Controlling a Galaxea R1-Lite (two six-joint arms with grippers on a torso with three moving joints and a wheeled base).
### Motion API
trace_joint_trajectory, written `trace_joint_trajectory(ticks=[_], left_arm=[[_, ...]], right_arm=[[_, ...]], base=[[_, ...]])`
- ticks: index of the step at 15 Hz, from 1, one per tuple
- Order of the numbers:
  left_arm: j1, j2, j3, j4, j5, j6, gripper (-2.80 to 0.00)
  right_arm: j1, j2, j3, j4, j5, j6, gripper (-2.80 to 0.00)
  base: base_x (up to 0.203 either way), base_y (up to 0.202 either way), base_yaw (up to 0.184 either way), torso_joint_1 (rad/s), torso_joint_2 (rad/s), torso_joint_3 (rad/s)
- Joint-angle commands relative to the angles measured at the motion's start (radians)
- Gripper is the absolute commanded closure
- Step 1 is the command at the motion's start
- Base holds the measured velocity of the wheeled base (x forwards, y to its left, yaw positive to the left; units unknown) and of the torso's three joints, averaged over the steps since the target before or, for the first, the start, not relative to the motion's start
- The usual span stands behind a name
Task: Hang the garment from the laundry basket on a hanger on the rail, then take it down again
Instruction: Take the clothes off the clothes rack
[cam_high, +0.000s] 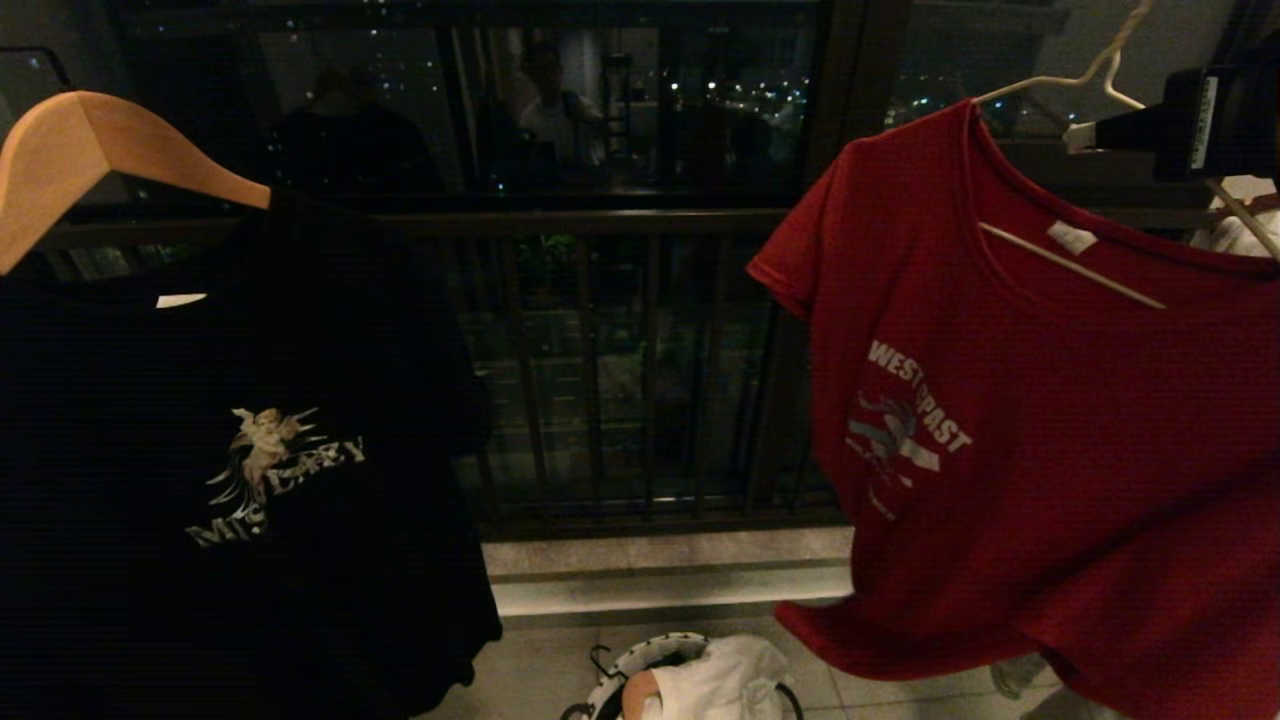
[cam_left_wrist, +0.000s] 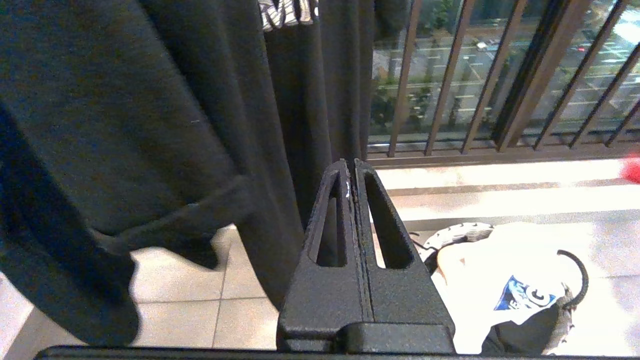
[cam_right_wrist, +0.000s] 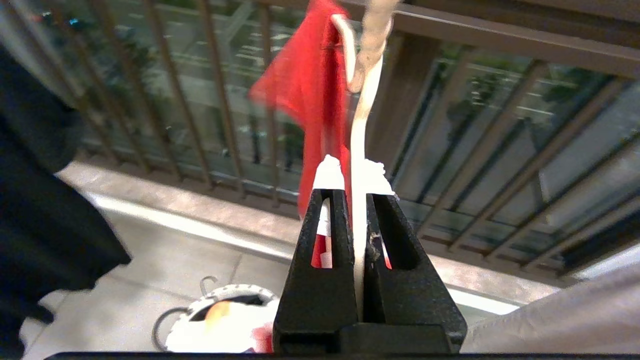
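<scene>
Right hand (cam_right_wrist: 355, 172): clenching on the thin wire of the hanger (cam_right_wrist: 359, 150), the cream wire running out between the two white-tipped fingers; in the head view this hand (cam_high: 1075, 135) is sitting at the upper right edge.
Hanger axis: in the head view the hanger (cam_high: 1070, 265) is slanting, its bar dropping from the high left shoulder down toward the right; its twisted neck is rising at the top right.
Garment (cam_high: 1040, 430): the red T-shirt is hanging on that hanger, long axis vertical, hem pointing to the floor, lettered chest facing the camera.
Left hand (cam_left_wrist: 354, 165): fingers pressed together on nothing, sitting low beside the black T-shirt (cam_left_wrist: 150, 125).
Laundry basket (cam_high: 640, 665): standing on the tiled floor (cam_left_wrist: 175, 280), holding a white T-shirt (cam_high: 725, 680).
Wrist-only detail: a blue print on the white T-shirt, possibly a logo, is showing only in the left wrist view.
Wooden hanger (cam_high: 90, 160): carrying the black T-shirt, far left.
Railing (cam_high: 620, 370): standing behind everything.
</scene>
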Motion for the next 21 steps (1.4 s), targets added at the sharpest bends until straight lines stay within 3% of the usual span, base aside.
trace_joint_trajectory(ticks=[1,21], left_arm=[[0.000,-0.001,-0.001,0.000,0.000,0.002,0.00],[0.000,-0.001,0.000,0.000,-0.001,0.000,0.00]], right_arm=[[0.001,-0.011,0.000,0.002,0.001,-0.001,0.00],[0.005,-0.131,0.074,0.001,0.008,0.015,0.00]], base=[[0.000,0.000,0.000,0.000,0.00,0.000],[0.000,0.000,0.000,0.000,0.00,0.000]])
